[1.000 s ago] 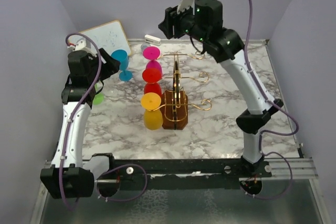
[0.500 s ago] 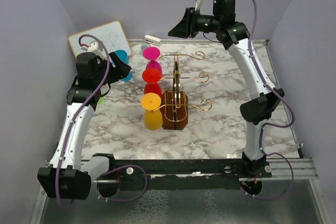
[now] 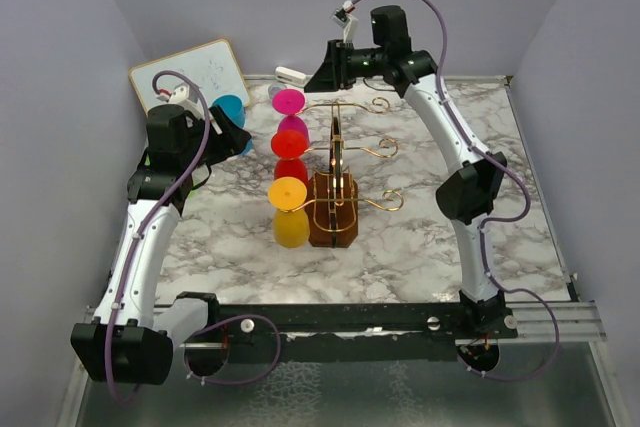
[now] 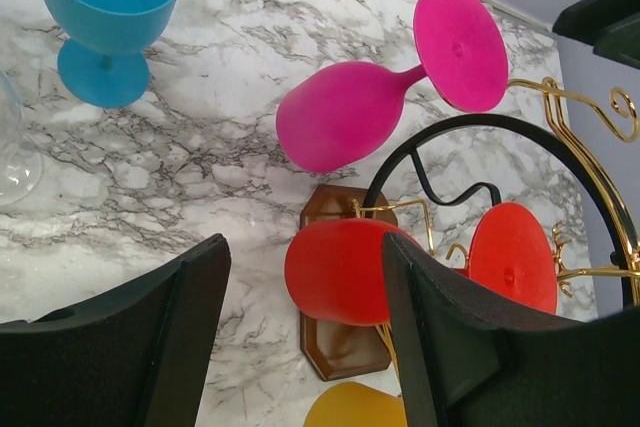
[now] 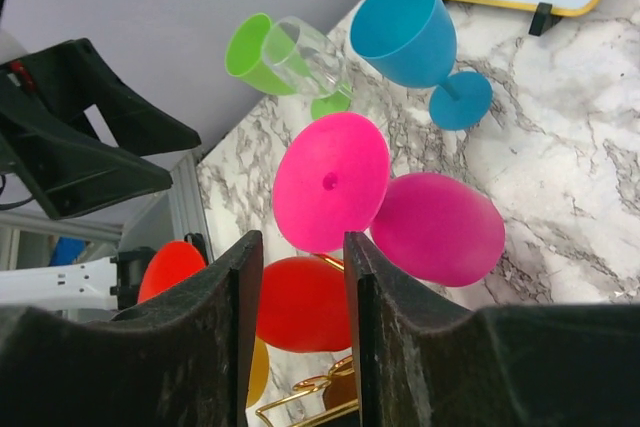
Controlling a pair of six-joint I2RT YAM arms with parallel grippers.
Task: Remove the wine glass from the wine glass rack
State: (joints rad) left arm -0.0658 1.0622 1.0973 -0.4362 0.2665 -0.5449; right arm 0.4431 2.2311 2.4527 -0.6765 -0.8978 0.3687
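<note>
I see the pink wine glass [image 5: 330,182] hanging from the far arm of the wine glass rack [image 3: 333,219]. My right tool [image 5: 300,242] hovers just behind it, narrowly parted and empty. My left tool [image 4: 305,247] gapes wide and empty, left of the rack.

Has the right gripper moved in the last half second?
Yes. Right gripper moved left and down in the top view, closer to the pink glass on the rack.

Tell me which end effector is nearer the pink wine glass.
Right. The right end effector hovers just beyond the pink wine glass; the left end effector sits farther left.
</note>
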